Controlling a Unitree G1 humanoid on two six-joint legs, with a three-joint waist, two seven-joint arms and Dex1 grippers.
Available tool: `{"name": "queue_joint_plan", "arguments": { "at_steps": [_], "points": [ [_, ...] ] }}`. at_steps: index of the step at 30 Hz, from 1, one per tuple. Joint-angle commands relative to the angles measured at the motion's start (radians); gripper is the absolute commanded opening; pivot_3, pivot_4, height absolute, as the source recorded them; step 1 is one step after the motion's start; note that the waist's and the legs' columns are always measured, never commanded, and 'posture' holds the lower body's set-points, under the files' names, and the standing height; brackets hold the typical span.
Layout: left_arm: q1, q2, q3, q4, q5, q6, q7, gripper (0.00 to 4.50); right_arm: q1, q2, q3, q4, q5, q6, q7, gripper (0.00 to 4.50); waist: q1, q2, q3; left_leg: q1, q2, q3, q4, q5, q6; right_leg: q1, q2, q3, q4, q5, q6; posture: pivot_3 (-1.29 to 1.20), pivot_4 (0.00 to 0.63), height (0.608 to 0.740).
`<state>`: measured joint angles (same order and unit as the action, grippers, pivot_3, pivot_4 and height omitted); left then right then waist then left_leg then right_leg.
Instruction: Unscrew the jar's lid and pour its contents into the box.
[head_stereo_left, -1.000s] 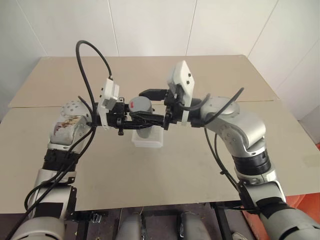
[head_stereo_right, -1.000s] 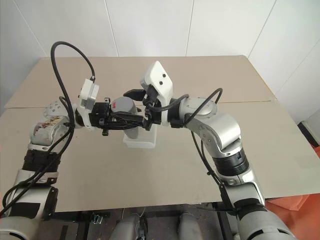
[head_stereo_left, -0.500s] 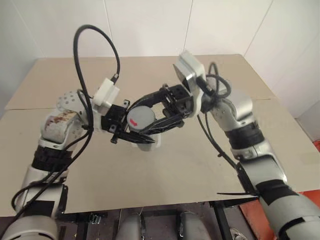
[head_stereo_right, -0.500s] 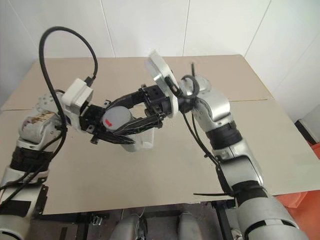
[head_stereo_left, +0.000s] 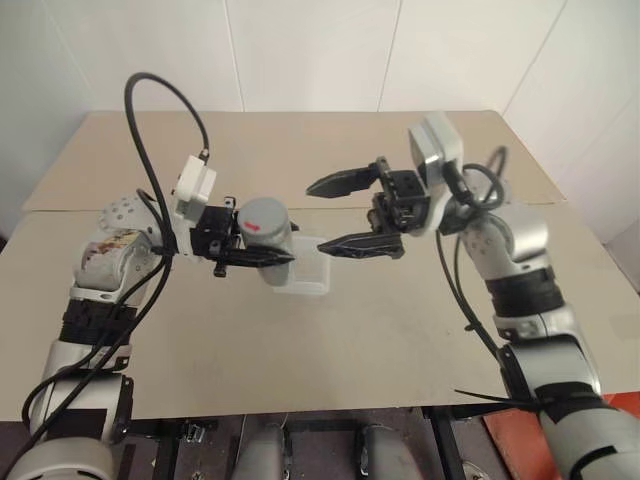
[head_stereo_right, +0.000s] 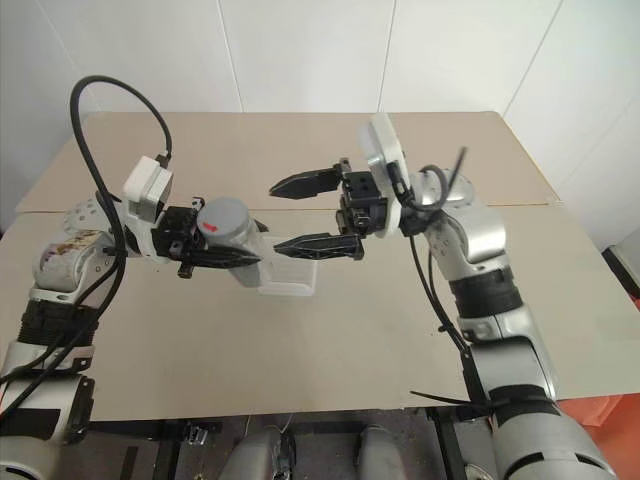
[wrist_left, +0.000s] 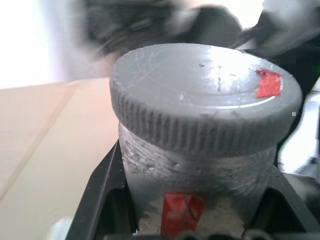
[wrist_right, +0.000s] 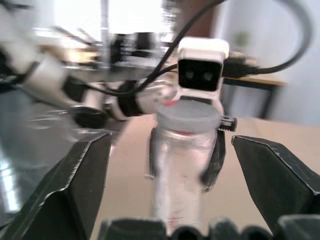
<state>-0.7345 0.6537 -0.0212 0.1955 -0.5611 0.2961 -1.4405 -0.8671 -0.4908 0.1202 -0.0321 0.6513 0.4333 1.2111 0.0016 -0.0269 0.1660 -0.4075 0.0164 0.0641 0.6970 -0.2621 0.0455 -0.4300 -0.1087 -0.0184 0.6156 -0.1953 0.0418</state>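
Our left gripper (head_stereo_left: 262, 256) squeezes the jar (head_stereo_left: 272, 268) and holds it up over the table (head_stereo_left: 400, 330), so the lid (head_stereo_left: 264, 218) faces up where we can twist it. Our right gripper (head_stereo_left: 345, 214) waits beside the lid with its fingers wide apart, holding nothing. Just behind the jar sits the box (head_stereo_left: 308, 275), close by for pouring.

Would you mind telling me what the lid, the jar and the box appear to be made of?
Lid: matte grey, ribbed edge, probably plastic. Jar: clear and see-through, plastic or glass; I cannot tell which. Box: translucent white, thin walls, likely plastic.
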Motion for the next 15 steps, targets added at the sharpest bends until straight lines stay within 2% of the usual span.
{"name": "queue_joint_plan", "arguments": {
  "at_steps": [1, 5, 8, 15],
  "points": [
    [-0.018, -0.024, 0.006, 0.032, 0.054, -0.053, 0.046, 1.95, 0.046, 0.018, 0.006, -0.226, -0.051, 0.125, -0.248, 4.49, -0.008, 0.000, 0.000, 0.000, 0.000, 0.000, 0.000, 0.000, 0.000, -0.001, 0.000, 0.001, 0.001, 0.000, 0.000, 0.00, 0.150, 0.740],
    [-0.032, -0.065, 0.001, 0.050, 0.078, -0.061, 0.070, 1.95, 0.057, 0.088, 0.050, -0.333, -0.095, 0.240, -0.443, 4.49, -0.016, 0.000, 0.000, 0.000, 0.000, 0.001, 0.000, 0.000, -0.001, -0.003, 0.000, 0.003, 0.004, 0.000, 0.000, 0.00, 0.150, 0.740],
    [-0.041, -0.080, 0.000, 0.054, 0.082, -0.059, 0.057, 1.95, 0.024, 0.145, 0.074, -0.328, -0.138, 0.283, -0.542, 4.49, -0.016, 0.000, 0.000, -0.001, -0.001, 0.001, 0.000, 0.000, -0.001, -0.004, 0.000, 0.003, 0.004, 0.000, 0.000, 0.00, 0.150, 0.740],
    [-0.041, -0.077, 0.008, 0.035, 0.081, -0.050, 0.033, 1.95, -0.043, 0.232, 0.088, -0.196, -0.200, 0.293, -0.612, 4.49, -0.015, 0.000, 0.000, -0.003, -0.001, 0.001, 0.000, 0.000, 0.000, -0.005, 0.000, 0.003, 0.004, 0.000, 0.000, 0.00, 0.150, 0.740]
  ]
}}
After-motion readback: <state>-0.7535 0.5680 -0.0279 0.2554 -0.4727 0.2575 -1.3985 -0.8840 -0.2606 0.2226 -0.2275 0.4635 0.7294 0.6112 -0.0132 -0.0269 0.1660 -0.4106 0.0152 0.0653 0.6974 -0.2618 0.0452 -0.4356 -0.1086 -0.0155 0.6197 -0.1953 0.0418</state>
